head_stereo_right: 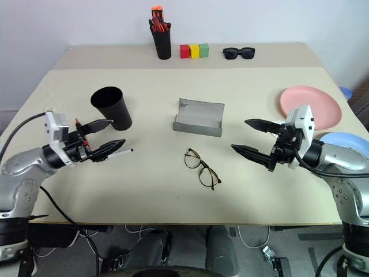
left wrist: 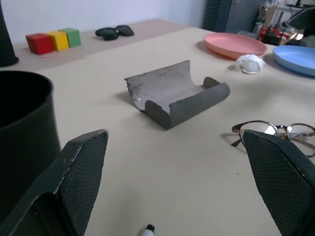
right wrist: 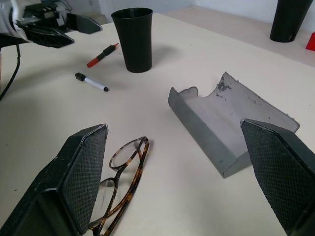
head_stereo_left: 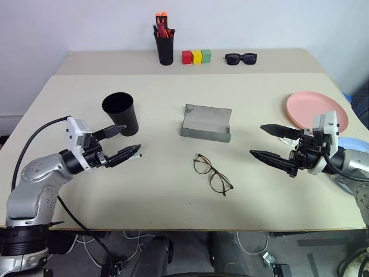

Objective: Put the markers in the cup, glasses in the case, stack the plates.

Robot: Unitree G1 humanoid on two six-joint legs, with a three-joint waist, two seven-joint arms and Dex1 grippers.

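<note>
- The left gripper (head_stereo_left: 123,143) hangs level over the near left of the table (head_stereo_left: 161,196), its two black fingers spread wide and holding nothing; it looks poised to go down for a pen, which is my reading of the pose.
- The right gripper (head_stereo_left: 271,142) mirrors it on the near right, fingers just as wide apart and empty, aimed inward toward the middle of the table.
- The white marker (right wrist: 91,82) and the red-tipped marker (right wrist: 101,55) lie flat on the table near the left gripper, beside the cup and not in it, so that step is not yet done.
- The glasses (head_stereo_left: 212,173) lie between the two grippers, arms folded, touched by neither, just in front of the case.
- The case (head_stereo_left: 206,123) sits open in the middle, its hollow facing up, so the glasses can likely be laid straight in.
- The cup (head_stereo_left: 121,112) stands upright on the left, mouth up, just behind the left gripper, handy for dropping pens.
- The pink plate (head_stereo_left: 317,109) lies flat at the right edge; the blue plate (head_stereo_right: 346,141) lies beside it, nearer the robot and partly behind the right arm; they are not stacked.
- At the far side stand a pen holder (head_stereo_left: 165,45) full of orange-and-red pens, three coloured blocks (head_stereo_left: 196,56) and sunglasses (head_stereo_left: 240,58), well apart from the work.
</note>
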